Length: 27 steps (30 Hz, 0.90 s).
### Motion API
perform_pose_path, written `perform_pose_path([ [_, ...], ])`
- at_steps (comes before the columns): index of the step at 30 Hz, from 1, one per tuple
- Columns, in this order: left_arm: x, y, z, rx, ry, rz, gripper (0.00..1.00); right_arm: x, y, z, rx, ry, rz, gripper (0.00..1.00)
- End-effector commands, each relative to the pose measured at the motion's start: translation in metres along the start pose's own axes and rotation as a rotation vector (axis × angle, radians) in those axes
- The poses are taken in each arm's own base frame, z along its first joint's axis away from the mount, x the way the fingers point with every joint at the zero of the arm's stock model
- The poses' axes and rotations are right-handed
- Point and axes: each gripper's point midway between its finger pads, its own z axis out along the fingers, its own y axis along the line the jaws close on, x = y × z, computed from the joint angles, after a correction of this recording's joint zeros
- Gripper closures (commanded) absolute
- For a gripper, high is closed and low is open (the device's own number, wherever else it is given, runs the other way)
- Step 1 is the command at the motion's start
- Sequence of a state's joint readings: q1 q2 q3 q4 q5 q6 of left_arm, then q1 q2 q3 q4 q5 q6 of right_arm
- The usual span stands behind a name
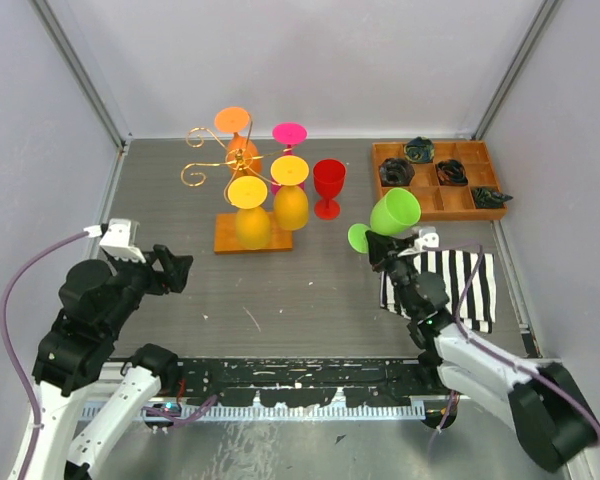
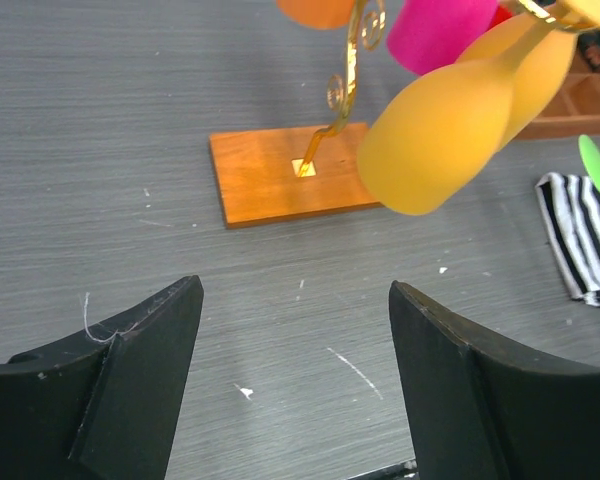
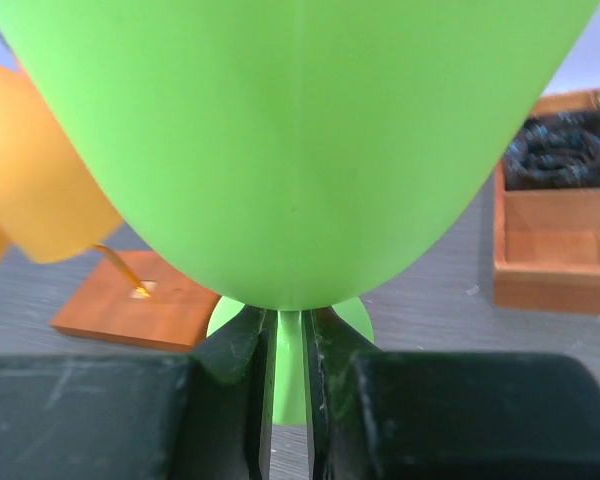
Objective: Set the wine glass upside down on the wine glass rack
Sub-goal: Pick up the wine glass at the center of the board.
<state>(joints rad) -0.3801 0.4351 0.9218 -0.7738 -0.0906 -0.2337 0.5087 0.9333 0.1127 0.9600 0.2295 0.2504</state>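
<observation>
My right gripper (image 1: 383, 243) is shut on the stem of a green wine glass (image 1: 394, 212), held tilted above the table to the right of the rack. In the right wrist view the green bowl (image 3: 290, 140) fills the top and my fingers (image 3: 242, 345) pinch the stem. The gold wire rack (image 1: 220, 160) stands on an orange-brown wooden base (image 1: 230, 240) at centre left, with several orange, yellow and pink glasses hanging upside down on it. Its base (image 2: 270, 175) also shows in the left wrist view. My left gripper (image 1: 175, 268) is open and empty, high above the table at the left.
A red wine glass (image 1: 328, 186) stands upright just right of the rack. A compartmented wooden tray (image 1: 435, 200) with dark items sits at the back right. A black-and-white striped cloth (image 1: 475, 285) lies under my right arm.
</observation>
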Motion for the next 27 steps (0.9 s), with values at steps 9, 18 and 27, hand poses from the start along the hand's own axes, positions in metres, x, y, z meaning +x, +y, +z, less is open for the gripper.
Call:
perform_pose_path([
  [9,-0.031,-0.045,-0.044,0.232,-0.084,-0.163,0.18,-0.051,0.062,-0.058,-0.345,-0.029,0.024,0.99],
  [18,-0.032,-0.080,-0.035,0.407,-0.040,-0.257,0.18,-0.086,0.091,-0.086,-0.497,-0.068,0.073,0.99],
  [27,-0.055,-0.106,-0.018,0.528,-0.051,-0.360,0.24,-0.121,0.113,-0.094,-0.590,-0.129,0.092,0.99],
])
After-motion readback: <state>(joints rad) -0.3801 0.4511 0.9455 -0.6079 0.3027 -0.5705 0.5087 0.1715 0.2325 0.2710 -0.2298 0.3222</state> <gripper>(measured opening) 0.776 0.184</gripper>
